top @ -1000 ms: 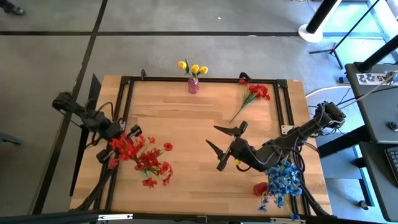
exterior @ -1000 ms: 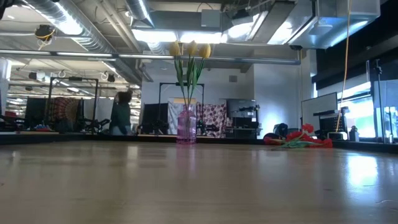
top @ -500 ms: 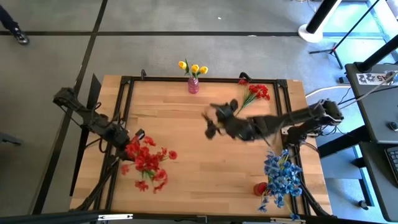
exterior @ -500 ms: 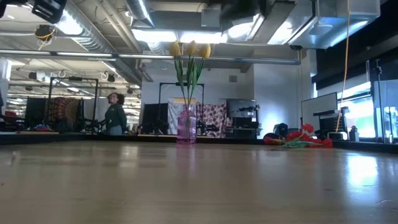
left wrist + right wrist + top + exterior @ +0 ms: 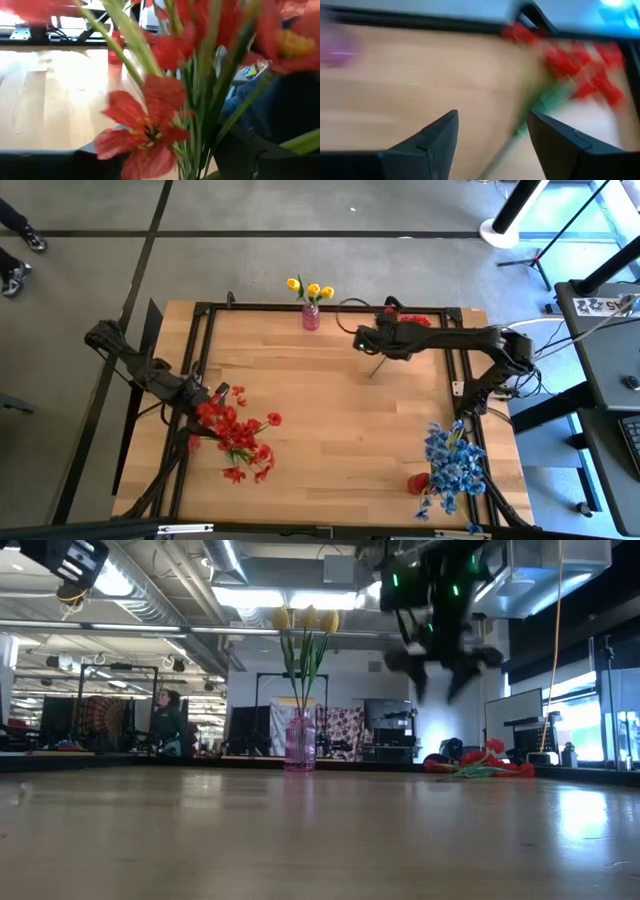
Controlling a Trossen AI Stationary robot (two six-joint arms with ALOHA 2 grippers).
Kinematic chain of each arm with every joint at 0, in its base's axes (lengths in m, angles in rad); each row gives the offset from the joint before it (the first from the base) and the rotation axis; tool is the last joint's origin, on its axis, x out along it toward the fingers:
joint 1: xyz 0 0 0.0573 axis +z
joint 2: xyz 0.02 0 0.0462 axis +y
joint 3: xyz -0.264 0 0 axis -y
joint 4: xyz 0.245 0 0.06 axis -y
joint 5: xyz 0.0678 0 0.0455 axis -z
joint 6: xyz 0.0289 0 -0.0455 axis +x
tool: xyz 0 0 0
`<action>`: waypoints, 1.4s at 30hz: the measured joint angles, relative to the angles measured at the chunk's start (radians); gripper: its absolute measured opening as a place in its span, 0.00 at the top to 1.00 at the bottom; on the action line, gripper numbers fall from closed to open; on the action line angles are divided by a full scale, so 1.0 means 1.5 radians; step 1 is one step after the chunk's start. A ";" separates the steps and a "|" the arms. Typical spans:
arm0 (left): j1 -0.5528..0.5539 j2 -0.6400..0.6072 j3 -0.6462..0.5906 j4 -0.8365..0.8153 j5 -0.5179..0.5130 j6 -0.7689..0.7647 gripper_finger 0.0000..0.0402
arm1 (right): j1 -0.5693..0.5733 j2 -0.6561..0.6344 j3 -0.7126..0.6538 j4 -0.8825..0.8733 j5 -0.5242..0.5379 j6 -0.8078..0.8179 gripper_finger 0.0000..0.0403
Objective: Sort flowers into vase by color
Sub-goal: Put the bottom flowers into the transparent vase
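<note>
Flowers lay in several groups on the desk [image 5: 330, 400]. Yellow tulip-like flowers [image 5: 310, 288] stood upright in a pink vase [image 5: 311, 317] at the far edge, near the middle. A red cluster [image 5: 413, 327] lay flat at the far right corner, its green stem pointing toward the desk's middle. A blue cluster [image 5: 452, 470] lay at the near right corner, with a small red object [image 5: 417, 482] just beside it on its left.

The right end effector [image 5: 369, 339] hung above the far right part of the desk, close to the red cluster's stem end; its fingers [image 5: 432, 135] stood partly apart with nothing between them. In the low view it hovered well above the desk surface, right of the vase.

The left end effector [image 5: 205, 397] sat at the left side of the desk, opening around a bunch of red flowers [image 5: 238, 436] whose blooms spread toward the near middle. Its wrist view showed red blooms and green stems right in front of the lens.

A person [image 5: 165, 723] stood in the room behind the desk.
</note>
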 joint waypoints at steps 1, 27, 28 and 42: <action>0.000 0.000 0.002 0.002 0.000 -0.007 0.47 | -0.013 0.004 -0.018 0.002 -0.010 0.031 0.43; 0.000 0.074 0.181 -0.353 0.008 -0.246 0.43 | -0.140 0.145 -0.182 0.185 -0.071 0.227 0.73; 0.000 0.080 0.190 -0.362 0.022 -0.259 0.43 | -0.136 0.142 -0.182 0.185 -0.072 0.226 0.79; 0.000 0.104 0.355 -0.426 0.127 -0.315 0.43 | 0.021 -0.017 -0.149 0.181 0.094 0.116 0.97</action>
